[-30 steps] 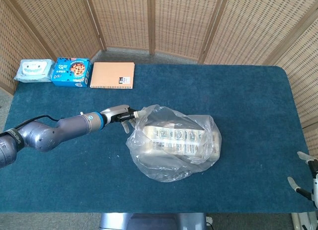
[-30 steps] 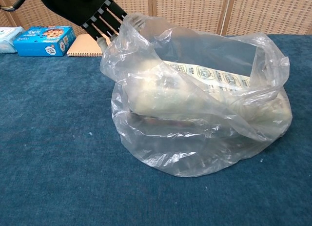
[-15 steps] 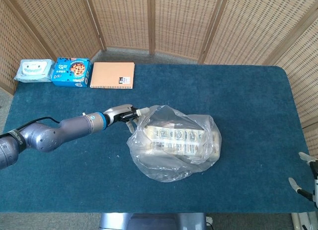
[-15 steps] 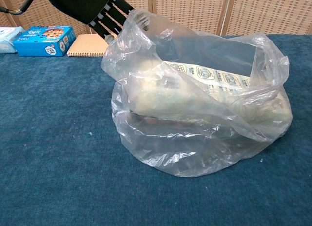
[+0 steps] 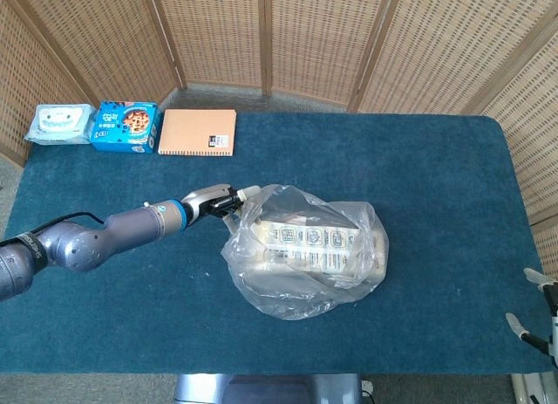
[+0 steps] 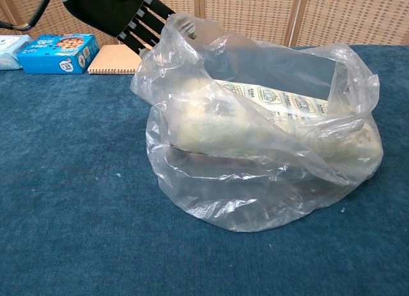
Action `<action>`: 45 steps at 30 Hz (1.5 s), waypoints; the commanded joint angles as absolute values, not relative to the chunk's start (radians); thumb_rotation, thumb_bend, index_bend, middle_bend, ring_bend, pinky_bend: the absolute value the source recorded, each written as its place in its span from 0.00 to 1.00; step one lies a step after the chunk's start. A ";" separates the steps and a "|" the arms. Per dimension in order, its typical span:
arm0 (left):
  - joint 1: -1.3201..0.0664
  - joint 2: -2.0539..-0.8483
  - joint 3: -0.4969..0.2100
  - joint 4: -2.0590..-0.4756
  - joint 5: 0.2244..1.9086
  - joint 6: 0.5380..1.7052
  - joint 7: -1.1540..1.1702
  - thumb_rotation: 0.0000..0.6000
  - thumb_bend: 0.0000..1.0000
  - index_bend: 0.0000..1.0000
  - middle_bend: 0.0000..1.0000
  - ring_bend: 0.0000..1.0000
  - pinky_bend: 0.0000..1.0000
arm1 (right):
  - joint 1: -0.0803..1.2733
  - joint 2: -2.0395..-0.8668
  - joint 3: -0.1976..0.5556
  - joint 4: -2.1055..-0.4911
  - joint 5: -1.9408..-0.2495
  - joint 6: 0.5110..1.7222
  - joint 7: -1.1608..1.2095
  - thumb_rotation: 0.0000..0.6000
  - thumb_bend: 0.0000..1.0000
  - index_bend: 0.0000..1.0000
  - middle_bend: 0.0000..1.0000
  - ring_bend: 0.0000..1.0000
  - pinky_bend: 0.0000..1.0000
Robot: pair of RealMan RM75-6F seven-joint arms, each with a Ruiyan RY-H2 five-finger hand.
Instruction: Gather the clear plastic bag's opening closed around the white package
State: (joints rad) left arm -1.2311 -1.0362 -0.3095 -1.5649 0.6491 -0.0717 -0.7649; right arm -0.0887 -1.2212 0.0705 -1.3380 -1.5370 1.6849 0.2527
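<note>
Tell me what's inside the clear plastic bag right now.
The white package with printed labels lies inside the clear plastic bag. Its lower part is blurred by crumpled film, so anything beneath it cannot be seen.

Our left arm reaches in low from the table's left edge toward its middle, forearm sloping down toward the bag. Our left hand [image 5: 218, 202] is stretched forward, fingers [image 6: 144, 24] extended side by side and touching a fold of clear plastic at their tips. Our right hand [image 5: 536, 321] shows only partly — over the table's near right corner, off the surface, pale fingers apart and holding nothing. The right arm is out of sight.
</note>
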 commanded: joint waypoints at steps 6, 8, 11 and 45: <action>-1.242 -1.042 -0.302 -1.606 0.592 -0.041 -0.823 0.00 0.10 0.33 0.35 0.30 0.43 | -0.094 -1.221 0.070 -1.334 -1.537 1.691 0.261 1.00 0.24 0.21 0.30 0.35 0.36; -1.245 -1.044 -0.297 -1.615 0.587 -0.031 -0.828 0.00 0.10 0.33 0.35 0.30 0.43 | -0.095 -1.222 0.070 -1.332 -1.536 1.692 0.264 1.00 0.24 0.21 0.30 0.35 0.36; -1.241 -1.052 -0.303 -1.648 0.534 -0.009 -0.879 0.00 0.11 0.33 0.35 0.30 0.43 | -0.097 -1.223 0.070 -1.329 -1.537 1.695 0.269 1.00 0.24 0.21 0.31 0.35 0.36; -1.071 -1.266 -0.506 -1.568 0.327 0.054 -1.060 0.00 0.30 0.34 0.42 0.47 0.59 | -0.106 -1.227 0.071 -1.316 -1.535 1.697 0.287 1.00 0.24 0.21 0.31 0.35 0.36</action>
State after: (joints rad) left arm -1.0889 -1.2522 -0.4881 -1.5688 0.3423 0.0421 -1.0451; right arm -0.1060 -1.2274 0.0710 -1.3156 -1.5350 1.6963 0.2869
